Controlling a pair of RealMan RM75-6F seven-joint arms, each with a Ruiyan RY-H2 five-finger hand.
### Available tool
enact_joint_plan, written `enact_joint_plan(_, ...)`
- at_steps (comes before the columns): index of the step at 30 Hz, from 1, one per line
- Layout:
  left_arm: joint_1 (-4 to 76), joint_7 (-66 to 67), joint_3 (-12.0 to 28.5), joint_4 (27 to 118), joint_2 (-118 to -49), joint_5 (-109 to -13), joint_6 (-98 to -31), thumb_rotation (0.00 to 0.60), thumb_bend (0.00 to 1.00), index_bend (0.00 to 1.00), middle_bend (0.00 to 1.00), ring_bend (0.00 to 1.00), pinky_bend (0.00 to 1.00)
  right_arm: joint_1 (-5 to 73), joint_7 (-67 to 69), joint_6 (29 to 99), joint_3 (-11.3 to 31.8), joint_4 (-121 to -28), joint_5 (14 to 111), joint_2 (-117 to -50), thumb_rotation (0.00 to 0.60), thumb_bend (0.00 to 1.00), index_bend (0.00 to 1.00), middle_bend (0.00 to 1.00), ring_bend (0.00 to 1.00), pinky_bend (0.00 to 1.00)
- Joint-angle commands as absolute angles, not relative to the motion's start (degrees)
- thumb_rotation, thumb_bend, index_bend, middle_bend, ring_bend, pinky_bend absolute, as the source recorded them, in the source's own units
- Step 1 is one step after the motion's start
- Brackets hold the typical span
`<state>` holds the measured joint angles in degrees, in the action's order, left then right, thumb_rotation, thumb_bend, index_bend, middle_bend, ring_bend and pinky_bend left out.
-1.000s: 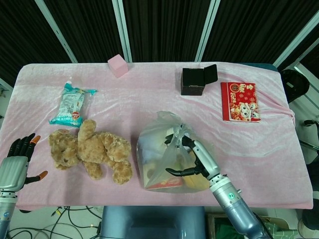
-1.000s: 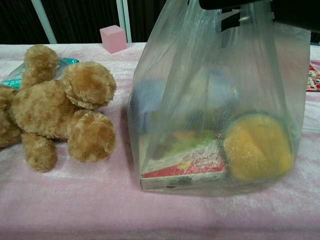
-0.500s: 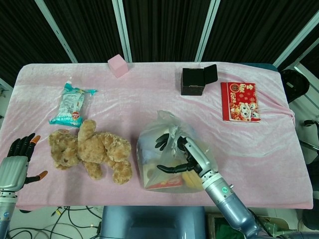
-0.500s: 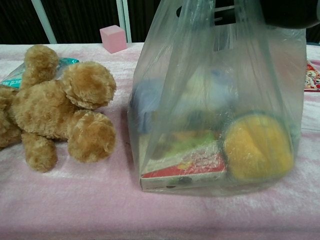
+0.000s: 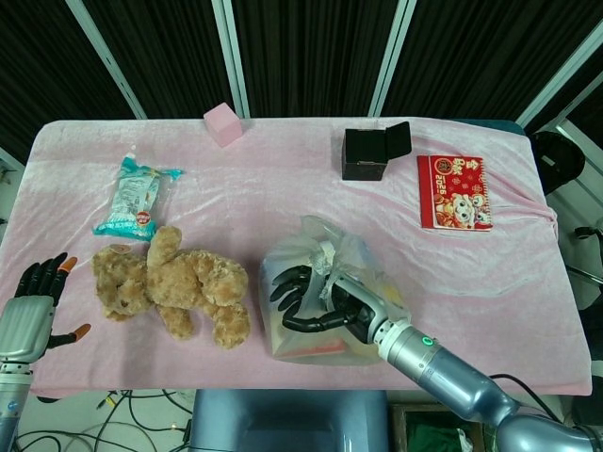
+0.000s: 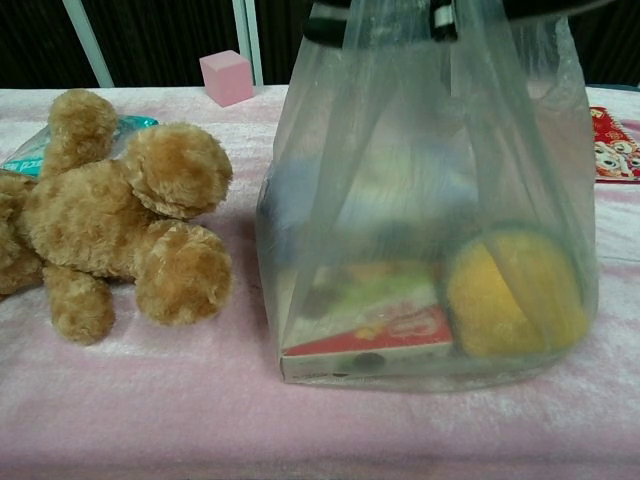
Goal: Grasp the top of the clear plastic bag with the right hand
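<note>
The red booklet shows "2026" down its left edge; nothing else is legible.

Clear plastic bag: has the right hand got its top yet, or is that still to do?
Reach looks done: the right hand sits at the top of the clear plastic bag, dark fingers curling around the gathered handles. Closing is in progress; a firm grip isn't confirmed. The bag rests on the pink table.

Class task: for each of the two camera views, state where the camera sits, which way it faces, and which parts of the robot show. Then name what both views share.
Head view: high above the near table edge, looking steeply down; shows the left hand idle and the right hand at the clear plastic bag.
Chest view: low at table height, facing forward across the pink tablecloth; only dark finger parts at the top.
Shared: bag, brown plush teddy bear, small pink cube.
</note>
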<state>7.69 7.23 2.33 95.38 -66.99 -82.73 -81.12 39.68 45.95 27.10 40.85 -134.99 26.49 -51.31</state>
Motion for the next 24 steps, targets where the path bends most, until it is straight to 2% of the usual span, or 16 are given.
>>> enact_joint_plan(1,7.7,7.2,2.3,95.4,-67.0,-82.7,-81.1,0.6,0.0,0.0,0.0,0.0,0.0,40.0,47.3,26.6,42.8,-135.0,26.0,-49.2,0.6,0.1,0.36,0.38,0.37,0.37)
enact_joint_plan(7,7.7,7.2,2.2,95.4,-67.0,-82.8,-81.0,0.6,0.0,0.0,0.0,0.0,0.0,39.6,48.5,28.2,43.5,-135.0,26.3,-48.9,0.6,0.11,0.38,0.39,0.38,0.39)
enact_joint_plan(10,7.7,7.3,2.2,95.4,-67.0,-82.7,-81.0,0.6,0.0,0.0,0.0,0.0,0.0,39.7,49.1,28.5,43.6,-135.0,26.1,-48.6,0.6,0.14,0.48,0.5,0.5,0.53)
enact_joint_plan(12,7.7,7.3,2.2,95.4,-67.0,-82.7,-81.0,0.6,0.0,0.0,0.0,0.0,0.0,39.8,49.6,29.0,43.6,-135.0,25.5,-48.4,0.6,0.26,0.63,0.66,0.66,0.7)
enact_joint_plan(14,7.7,7.3,2.2,95.5,-67.0,-82.7,-81.0,0.6,0.0,0.0,0.0,0.0,0.0,40.1,49.7,30.0,43.5,-135.0,25.1,-48.3,0.6,0.5,0.81,0.84,0.85,0.9)
enact_joint_plan(15,7.7,7.3,2.2,95.5,-67.0,-82.7,-81.0,0.6,0.0,0.0,0.0,0.0,0.0,40.2,49.8,30.8,43.3,-135.0,24.8,-48.3,0.6,0.59,0.88,0.91,0.92,0.97)
enact_joint_plan(18,7.7,7.3,2.2,95.5,-67.0,-82.7,-81.0,0.6,0.0,0.0,0.0,0.0,0.0,40.7,49.8,32.8,43.0,-135.0,24.1,-48.5,0.6,0.71,0.97,0.99,1.0,1.0)
enact_joint_plan(24,7.7,7.2,2.2,95.5,-66.9,-82.6,-80.9,0.6,0.0,0.0,0.0,0.0,0.0,42.4,49.5,33.6,42.5,-135.0,22.6,-47.8,0.6,0.75,1.0,1.0,1.0,1.0)
